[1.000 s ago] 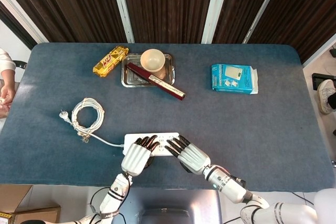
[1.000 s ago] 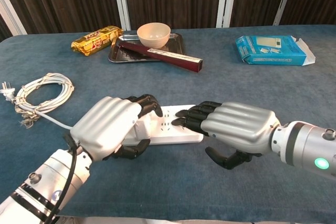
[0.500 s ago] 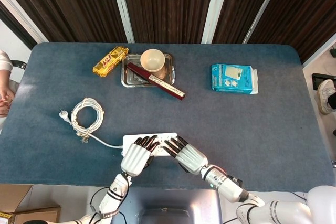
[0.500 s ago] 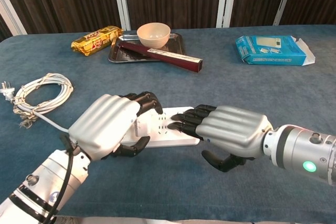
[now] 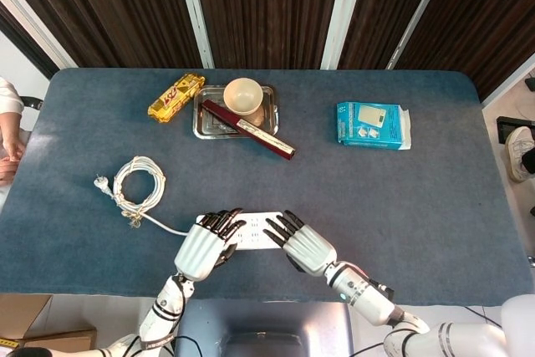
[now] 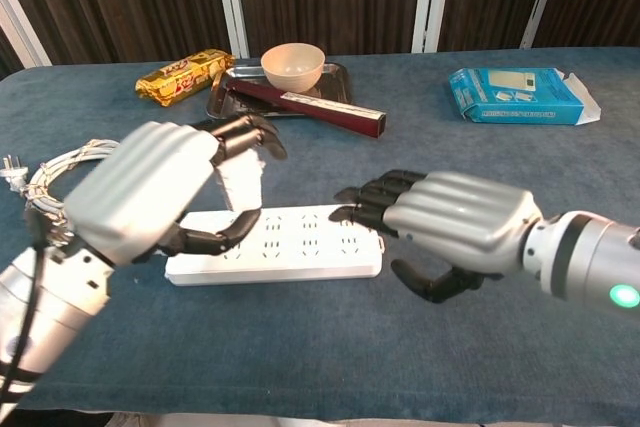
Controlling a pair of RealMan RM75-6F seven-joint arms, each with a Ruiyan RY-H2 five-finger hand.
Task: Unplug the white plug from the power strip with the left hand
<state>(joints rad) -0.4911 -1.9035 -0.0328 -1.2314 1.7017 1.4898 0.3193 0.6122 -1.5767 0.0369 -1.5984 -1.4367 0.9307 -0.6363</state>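
From the head view, the left hand [image 5: 201,248] sits over the left end of the white power strip [image 5: 253,230], its dark fingers curled in; what they hold cannot be made out here. The right hand [image 5: 303,245] lies just to its right, fingers [image 5: 278,229] held just above the strip's right end. Beyond the left hand, to its left, a coiled white cable [image 5: 138,186] rests on the blue table [image 5: 435,206].

From the chest view, the left hand [image 6: 150,192] is raised above the power strip [image 6: 290,257], pinching the white plug [image 6: 238,185] between thumb and fingers; the plug hangs clear of the sockets, above the strip's left half. The right hand [image 6: 450,227] holds its fingertips [image 6: 352,213] just above the strip's right end, its thumb curled beneath the palm. Well beyond both hands stand a metal tray [image 6: 335,77] with a bowl [image 6: 292,65] and a dark red box [image 6: 330,110]; a gold packet [image 6: 185,75] lies left of the tray, and a blue carton [image 6: 520,95] lies beyond the right hand.
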